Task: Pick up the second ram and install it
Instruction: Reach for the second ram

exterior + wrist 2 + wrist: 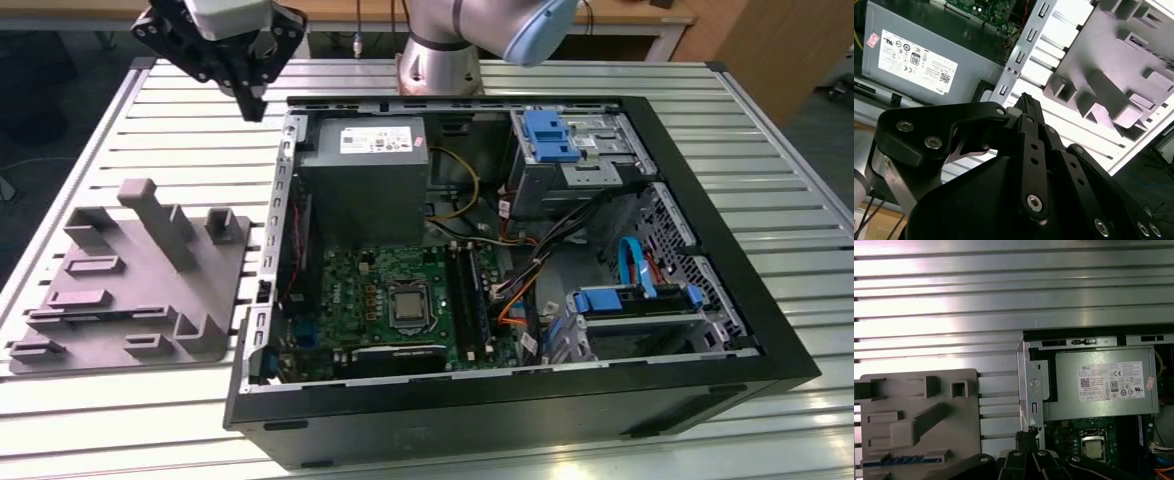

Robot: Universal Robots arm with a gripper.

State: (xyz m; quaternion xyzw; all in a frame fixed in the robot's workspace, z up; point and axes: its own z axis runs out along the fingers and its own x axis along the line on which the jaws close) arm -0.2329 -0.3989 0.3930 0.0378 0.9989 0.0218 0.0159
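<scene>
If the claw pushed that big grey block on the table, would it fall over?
Probably not. The grey block has a wide flat base with short posts, so it would likely slide, not tip. It looks stiff and solid. The ribbed metal table might make it scrape or catch.

Grey holder block (pixel 127 275) beside open computer case (pixel 534 420) — both on slatted table (pixel 160 150).

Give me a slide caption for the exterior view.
Claw raised above the slatted table, beside the open computer case; grey holder block at the exterior view's left.
</scene>
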